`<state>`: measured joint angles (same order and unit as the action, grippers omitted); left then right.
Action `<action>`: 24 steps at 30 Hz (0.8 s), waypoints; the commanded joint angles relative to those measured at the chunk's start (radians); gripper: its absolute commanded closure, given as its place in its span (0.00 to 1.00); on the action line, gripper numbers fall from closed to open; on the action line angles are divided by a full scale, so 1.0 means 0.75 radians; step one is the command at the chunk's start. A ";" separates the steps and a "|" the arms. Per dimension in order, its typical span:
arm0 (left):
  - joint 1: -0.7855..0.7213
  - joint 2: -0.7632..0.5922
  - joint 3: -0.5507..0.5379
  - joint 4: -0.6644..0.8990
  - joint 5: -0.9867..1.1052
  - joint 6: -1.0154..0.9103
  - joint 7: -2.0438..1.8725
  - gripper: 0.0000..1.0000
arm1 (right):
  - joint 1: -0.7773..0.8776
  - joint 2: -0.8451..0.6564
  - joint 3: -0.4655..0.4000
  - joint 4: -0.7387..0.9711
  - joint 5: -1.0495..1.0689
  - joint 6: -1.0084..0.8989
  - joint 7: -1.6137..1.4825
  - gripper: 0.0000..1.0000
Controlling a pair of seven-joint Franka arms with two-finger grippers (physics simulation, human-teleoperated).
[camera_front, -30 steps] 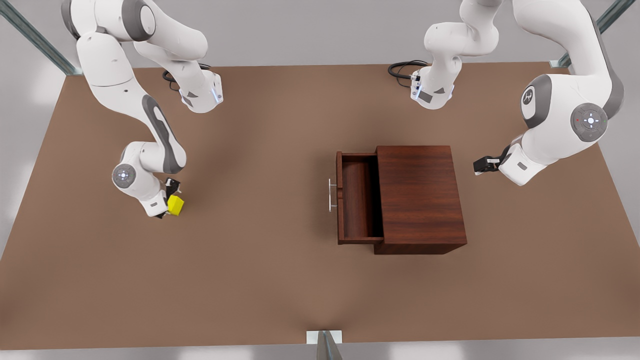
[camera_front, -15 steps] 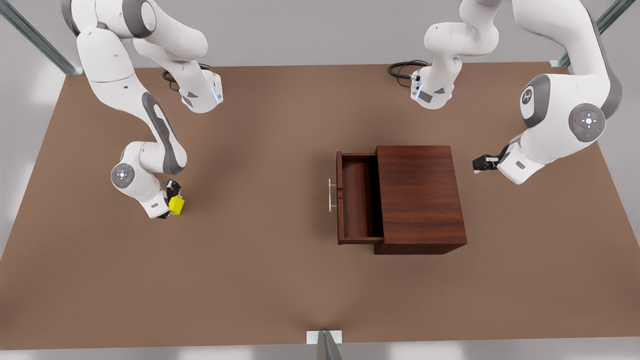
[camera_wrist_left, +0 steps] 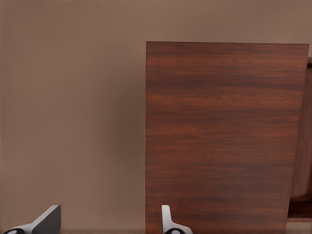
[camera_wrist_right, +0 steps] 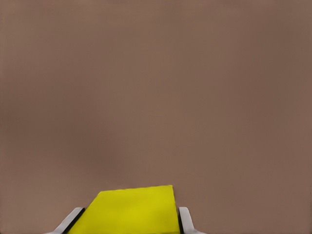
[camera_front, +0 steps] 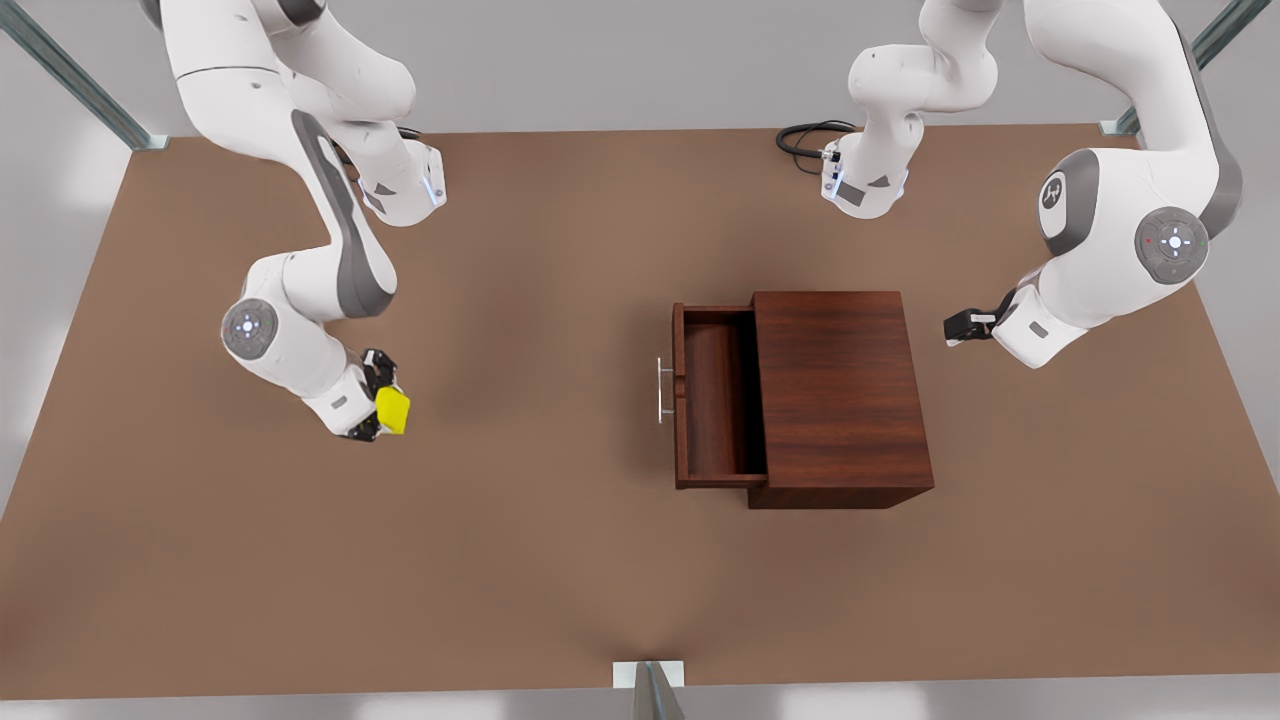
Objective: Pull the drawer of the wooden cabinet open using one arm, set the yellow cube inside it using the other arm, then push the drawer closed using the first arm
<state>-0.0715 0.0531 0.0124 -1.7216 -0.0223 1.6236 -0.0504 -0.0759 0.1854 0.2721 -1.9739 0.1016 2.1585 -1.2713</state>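
Cube first: one yellow cube (camera_front: 392, 410) sits clamped between the fingers of the right gripper (camera_front: 378, 410), on the front view's left side of the brown table (camera_front: 520, 560), well apart from the cabinet. In the right wrist view the yellow cube (camera_wrist_right: 129, 210) is flanked by both fingertips (camera_wrist_right: 184, 220). That arm bends down from its base, its wrist angled toward the cabinet. One wooden cabinet (camera_front: 840, 395) stands right of centre, its single drawer (camera_front: 712, 400) pulled open, tray bare, with one silver handle (camera_front: 663, 390). The left gripper (camera_front: 962, 327) hangs beside the cabinet's far side, touching nothing, fingers apart; its arm waits, elbow folded. Its wrist view shows the cabinet top (camera_wrist_left: 224, 136) and spread fingertips (camera_wrist_left: 168, 222).
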 commanded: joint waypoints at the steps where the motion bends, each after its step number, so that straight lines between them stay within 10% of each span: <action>1: 0.001 -0.001 0.000 0.001 0.003 0.003 0.006 0.00 | 0.007 0.002 0.052 0.069 0.002 -0.223 0.308 0.40; 24: 0.003 -0.005 0.000 -0.014 0.020 -0.019 -0.033 0.00 | 0.993 0.696 -0.148 1.266 -0.076 -0.542 1.435 0.39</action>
<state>-0.0694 0.0500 0.0124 -1.7321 -0.0084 1.6101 -0.0658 0.6584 0.7018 0.1622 -1.0377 0.0503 1.7737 -0.6704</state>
